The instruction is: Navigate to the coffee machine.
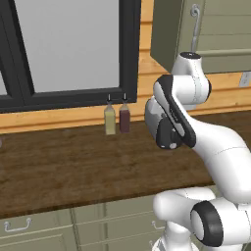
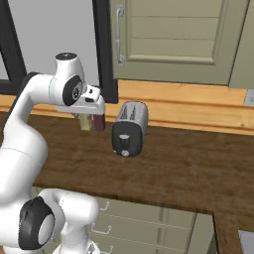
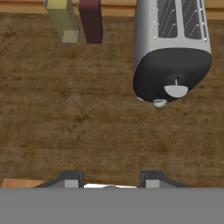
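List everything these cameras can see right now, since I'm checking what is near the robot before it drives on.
Toaster: one, silver with a black end and knob, on the counter by the back wall, right of the bottles.
Yellow bottle: one, pale yellow-green, at the back of the counter below the window.
Dark red bottle: one, maroon, right beside the yellow one.
Counter: one, dark brown wood, across all views.
Window: one, black frame, grey pane, above the counter.
Upper cabinet: grey-green, with a metal handle, right of the window.
Lower drawers: grey-green, under the counter.
Arm: one, white with dark joints, folded above the counter.
Tool: one; its tips are apart, holding nothing.
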